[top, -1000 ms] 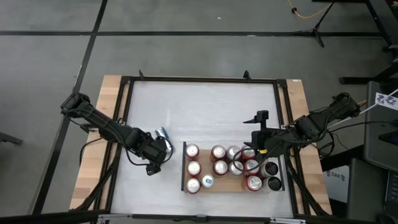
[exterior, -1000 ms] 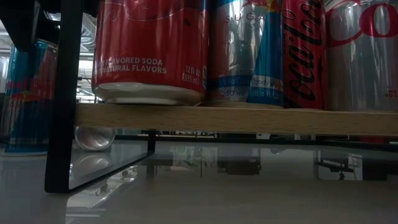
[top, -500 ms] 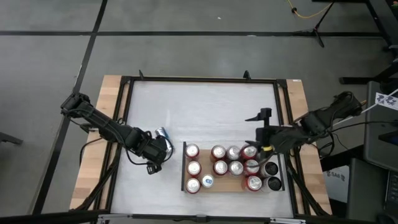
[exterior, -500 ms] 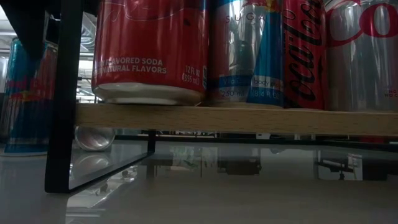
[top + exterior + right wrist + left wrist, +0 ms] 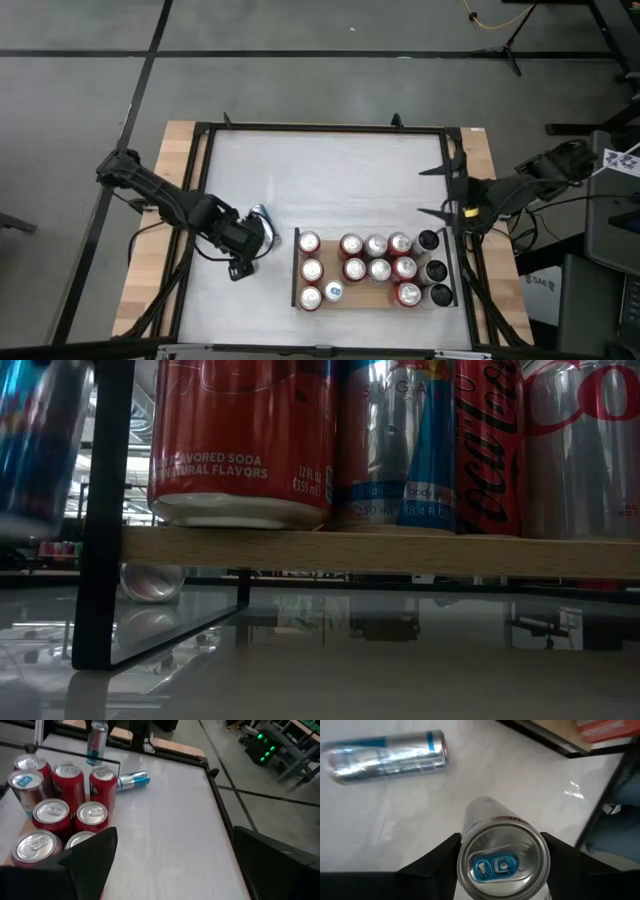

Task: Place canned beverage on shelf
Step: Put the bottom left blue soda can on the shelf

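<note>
My left gripper (image 5: 248, 240) is shut on a slim silver-and-blue can (image 5: 501, 864), left of the shelf and above the white table. In the right wrist view the can (image 5: 97, 740) hangs upright; in the low view it is a blur (image 5: 40, 445) above the tabletop. The shelf (image 5: 352, 300), a light wooden board with black end rails, carries several red and silver cans (image 5: 353, 268). My right gripper (image 5: 436, 190) is open and holds nothing; it stands at the table's right edge, beyond the shelf's far right corner. My left gripper pinches the can's upper wall, just under the top rim (image 5: 462, 863), between its two fingers (image 5: 437, 857), one on each side. The fingers come from above, pointing steeply down. The can hangs upright with its tab end up, lifted clear of the table.
A second silver-and-blue can (image 5: 387, 754) lies on its side on the table just beyond my left gripper, also in the low view (image 5: 150, 581). The far half of the white table (image 5: 330, 170) is bare. A black frame (image 5: 320, 128) borders the table.
My left gripper has risen with the slim can, which stood on the table a second ago and now hangs clear of it. My right gripper has drawn away from the cans on the shelf, up and toward the table's right and far edges, staying open.
</note>
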Tool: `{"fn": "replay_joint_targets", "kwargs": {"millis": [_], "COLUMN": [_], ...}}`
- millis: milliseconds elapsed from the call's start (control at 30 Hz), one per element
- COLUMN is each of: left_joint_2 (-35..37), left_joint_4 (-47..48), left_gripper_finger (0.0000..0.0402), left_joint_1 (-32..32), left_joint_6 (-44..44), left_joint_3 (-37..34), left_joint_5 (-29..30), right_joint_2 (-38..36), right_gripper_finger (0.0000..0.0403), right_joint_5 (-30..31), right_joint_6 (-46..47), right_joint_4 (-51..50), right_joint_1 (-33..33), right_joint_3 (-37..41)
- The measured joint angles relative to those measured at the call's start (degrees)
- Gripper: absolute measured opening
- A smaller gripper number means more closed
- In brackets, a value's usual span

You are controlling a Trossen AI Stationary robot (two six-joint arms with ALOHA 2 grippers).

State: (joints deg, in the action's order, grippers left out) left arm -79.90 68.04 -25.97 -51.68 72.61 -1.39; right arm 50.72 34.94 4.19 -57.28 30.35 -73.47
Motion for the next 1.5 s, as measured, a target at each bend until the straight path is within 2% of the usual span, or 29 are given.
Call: {"fn": "replay_joint_targets", "kwargs": {"millis": [200,400,600,733,833,1000,1200,1500], "left_joint_2": [0.04,0.04,-0.38,-1.57,-3.51,-8.66,-15.99,-21.24], "left_joint_4": [11.99,19.35,17.51,9.95,2.45,-3.19,-3.41,-4.40], "left_gripper_finger": [0.0211,0.0211,0.0211,0.0211,0.0211,0.0211,0.0211,0.0211], "left_joint_1": [2.32,6.08,11.00,13.74,15.16,17.18,17.72,17.56], "left_joint_6": [1.26,3.20,10.52,19.30,26.05,32.48,35.03,35.86], "left_joint_3": [14.52,27.55,35.91,38.26,38.26,38.26,38.24,38.24], "left_joint_5": [0.64,6.72,14.52,17.14,16.07,8.59,0.24,-4.45], "right_joint_2": [-1.94,-1.55,-0.92,-0.96,-0.93,-0.94,-0.94,-0.91], "right_gripper_finger": [0.0386,0.0386,0.0386,0.0386,0.0386,0.0386,0.0386,0.0386], "right_joint_5": [0.00,0.00,0.00,0.00,0.00,-0.01,-0.02,-2.60], "right_joint_6": [-0.02,-0.59,-1.64,-1.64,-1.66,-1.65,-1.66,-1.68], "right_joint_4": [0.07,0.07,0.13,0.20,0.22,0.17,0.17,0.13], "right_joint_1": [-0.02,-0.01,-0.02,-0.01,0.00,-0.01,-0.02,-0.01], "right_joint_3": [0.00,0.00,0.00,0.00,0.00,0.00,0.02,0.04]}}
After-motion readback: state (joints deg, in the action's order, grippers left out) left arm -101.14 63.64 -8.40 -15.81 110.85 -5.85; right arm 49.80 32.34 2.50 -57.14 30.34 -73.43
